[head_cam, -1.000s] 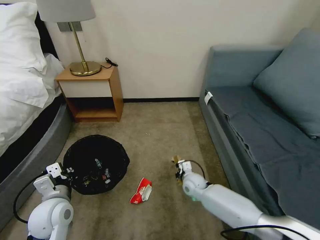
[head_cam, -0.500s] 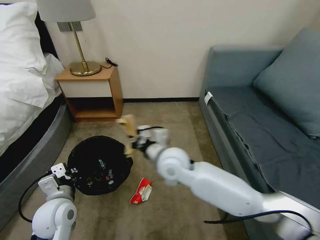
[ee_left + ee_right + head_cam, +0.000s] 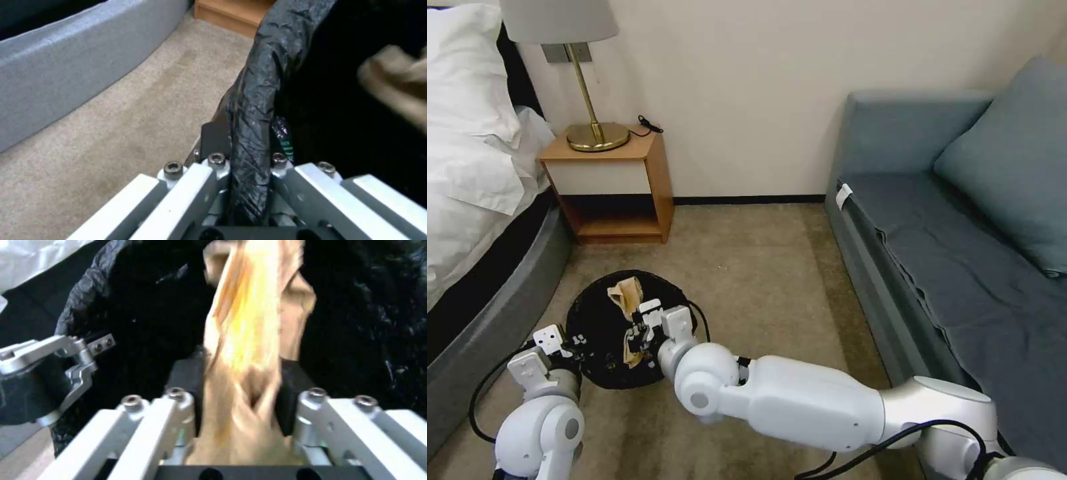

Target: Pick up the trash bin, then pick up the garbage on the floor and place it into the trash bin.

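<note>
The trash bin (image 3: 594, 313), round and lined with a crinkled black bag, stands on the carpet at lower left. My left gripper (image 3: 575, 341) is shut on its near rim; the left wrist view shows the bag rim (image 3: 260, 83) pinched in that gripper (image 3: 248, 140). My right gripper (image 3: 635, 337) hangs over the bin's mouth, opening on a tan-brown peel-like piece of garbage (image 3: 625, 293). In the right wrist view the scrap (image 3: 253, 340) sticks out past the right gripper (image 3: 242, 380), with the black bag (image 3: 378, 323) behind and the left gripper (image 3: 66, 363) on the rim.
A grey bed frame (image 3: 487, 293) runs along the left, close to the bin. A wooden nightstand (image 3: 620, 187) with a brass lamp stands at the back wall. A blue-grey sofa (image 3: 947, 267) fills the right side. Open carpet (image 3: 760, 267) lies between bin and sofa.
My right arm has swung left from the floor near the sofa, carrying the tan scrap up and over the bin. It now covers the red wrapper on the carpet. The left arm barely moved.
</note>
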You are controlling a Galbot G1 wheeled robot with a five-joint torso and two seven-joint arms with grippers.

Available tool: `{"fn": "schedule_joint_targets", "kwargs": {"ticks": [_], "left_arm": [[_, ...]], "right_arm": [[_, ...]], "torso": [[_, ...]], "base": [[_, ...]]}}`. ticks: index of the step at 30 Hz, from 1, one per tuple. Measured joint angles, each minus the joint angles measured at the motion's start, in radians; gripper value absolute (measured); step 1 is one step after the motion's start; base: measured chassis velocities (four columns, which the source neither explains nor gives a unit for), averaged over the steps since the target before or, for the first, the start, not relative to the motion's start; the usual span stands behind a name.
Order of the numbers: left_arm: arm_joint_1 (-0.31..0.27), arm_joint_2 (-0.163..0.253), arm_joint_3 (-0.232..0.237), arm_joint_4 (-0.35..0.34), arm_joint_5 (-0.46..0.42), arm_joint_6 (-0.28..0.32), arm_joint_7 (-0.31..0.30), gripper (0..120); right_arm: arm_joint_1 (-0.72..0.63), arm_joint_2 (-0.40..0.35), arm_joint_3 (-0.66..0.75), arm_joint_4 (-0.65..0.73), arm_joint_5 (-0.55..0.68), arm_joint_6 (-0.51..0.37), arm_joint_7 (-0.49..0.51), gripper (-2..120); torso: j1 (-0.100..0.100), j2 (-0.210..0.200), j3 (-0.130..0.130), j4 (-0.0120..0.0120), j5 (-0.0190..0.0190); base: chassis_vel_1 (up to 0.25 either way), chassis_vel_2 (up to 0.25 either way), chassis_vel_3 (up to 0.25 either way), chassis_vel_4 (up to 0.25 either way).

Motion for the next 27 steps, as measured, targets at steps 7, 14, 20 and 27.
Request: {"fn": "schedule_joint_targets", "kwargs": {"ticks": [7,14,20,27], "left_arm": [[0.000,-0.006,-0.001,0.000,0.002,0.000,-0.001,2],[-0.001,-0.006,-0.012,0.000,0.001,0.000,-0.001,2],[-0.007,-0.005,-0.030,0.009,0.000,-0.004,0.000,2],[-0.010,-0.001,-0.041,0.015,-0.003,-0.008,0.003,2]], "right_arm": [[-0.004,-0.012,0.016,0.016,-0.013,-0.001,-0.004,59],[0.012,-0.035,0.090,0.040,-0.055,-0.013,0.022,88],[0.044,-0.095,0.185,0.023,-0.039,-0.056,0.094,99],[0.000,-0.140,0.193,-0.028,0.065,-0.149,0.207,100]], "torso": [[0.000,0.000,0.000,0.0000,0.0001],[0.000,0.000,0.000,0.0001,0.0002],[0.000,0.000,0.000,-0.0002,0.0003],[0.000,0.000,0.000,-0.0003,0.0003]], "base": [[0.000,0.000,0.000,0.000],[0.000,0.000,0.000,0.000],[0.000,0.000,0.000,0.000],[0.000,0.000,0.000,0.000]]}}
